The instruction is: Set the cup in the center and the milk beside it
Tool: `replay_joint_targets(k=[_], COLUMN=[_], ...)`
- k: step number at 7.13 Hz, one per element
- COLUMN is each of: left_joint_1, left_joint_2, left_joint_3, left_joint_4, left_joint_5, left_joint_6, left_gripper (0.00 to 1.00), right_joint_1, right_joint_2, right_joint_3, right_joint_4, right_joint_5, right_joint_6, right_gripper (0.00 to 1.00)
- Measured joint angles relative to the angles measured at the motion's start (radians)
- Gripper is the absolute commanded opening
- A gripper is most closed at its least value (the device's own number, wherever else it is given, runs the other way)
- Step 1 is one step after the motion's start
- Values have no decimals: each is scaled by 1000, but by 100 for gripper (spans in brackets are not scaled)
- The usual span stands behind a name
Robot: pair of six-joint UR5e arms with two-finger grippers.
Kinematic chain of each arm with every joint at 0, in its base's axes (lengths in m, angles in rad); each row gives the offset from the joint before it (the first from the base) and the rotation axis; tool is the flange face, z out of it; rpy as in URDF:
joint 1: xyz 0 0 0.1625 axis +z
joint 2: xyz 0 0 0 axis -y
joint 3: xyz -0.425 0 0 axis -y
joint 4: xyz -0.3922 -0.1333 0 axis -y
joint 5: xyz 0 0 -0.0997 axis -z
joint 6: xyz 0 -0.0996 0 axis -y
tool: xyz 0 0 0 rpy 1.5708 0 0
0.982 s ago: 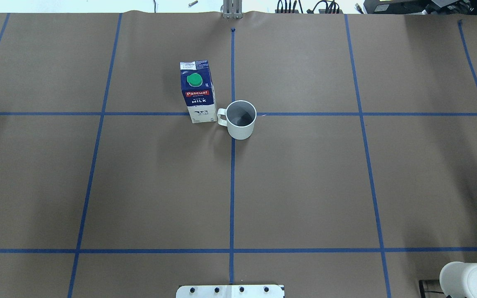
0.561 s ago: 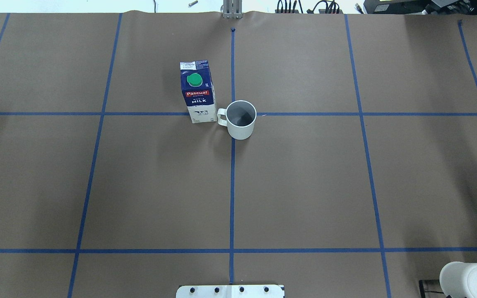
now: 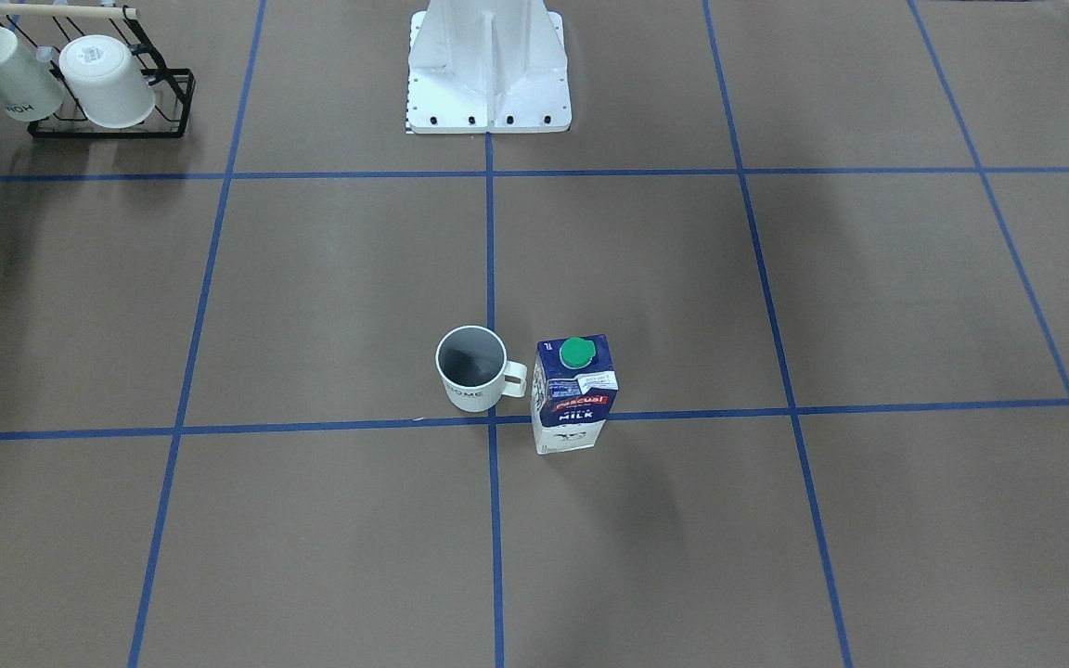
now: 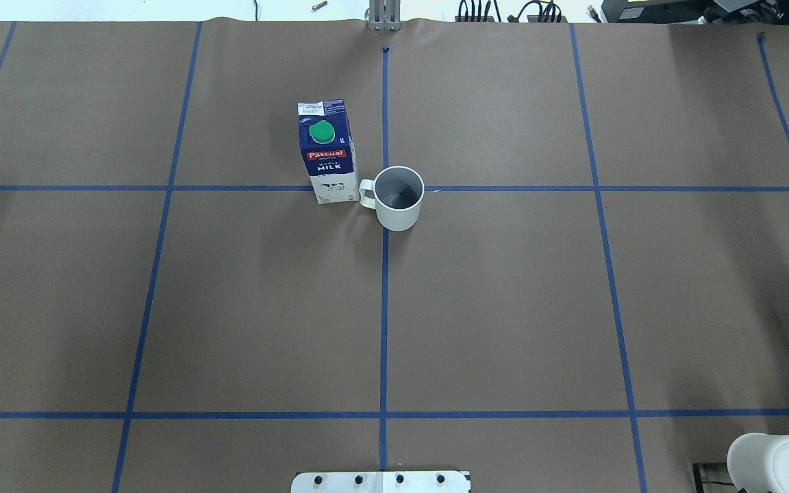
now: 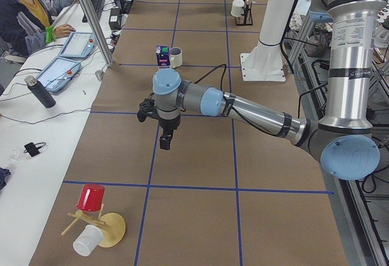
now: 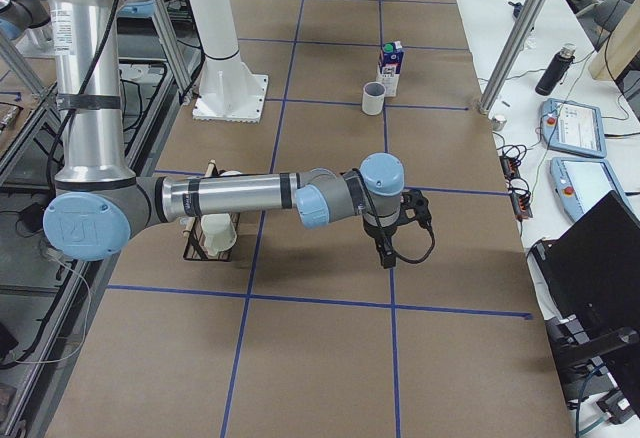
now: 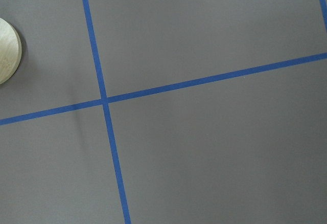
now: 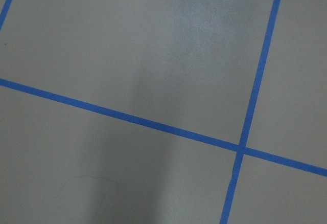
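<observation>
Basically no change in the last second: left gripper and right gripper hang pointing down, well away from the center crossing. Can't tell how open, but neither holds the cup or milk. The cup sits on the crossing, milk just beside it, handle side. Task looks done; arms outstretched, parked.

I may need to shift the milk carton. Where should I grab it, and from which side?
Probably the milk carton's upper body, below the green cap, coming from the robot's left. It stands upright, and the cup's handle sits close to its right side, so gripping the front and back faces looks safer.
</observation>
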State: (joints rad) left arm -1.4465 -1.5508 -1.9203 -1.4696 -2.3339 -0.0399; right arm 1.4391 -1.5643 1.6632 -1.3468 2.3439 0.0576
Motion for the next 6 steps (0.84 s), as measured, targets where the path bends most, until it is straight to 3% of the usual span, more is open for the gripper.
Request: replay_joint_targets(k=[6], left_joint_1=[-34], left_joint_2=[0], left_joint_3=[0], left_joint_4=[0], left_joint_5=[1], left_joint_6=[2], left_gripper=[98], right_joint_1=[1], right_joint_2=[-19], right_joint_3=[27], right_joint_4=[0], right_joint_5=[1], right_joint_6=[-2], right_gripper=[100])
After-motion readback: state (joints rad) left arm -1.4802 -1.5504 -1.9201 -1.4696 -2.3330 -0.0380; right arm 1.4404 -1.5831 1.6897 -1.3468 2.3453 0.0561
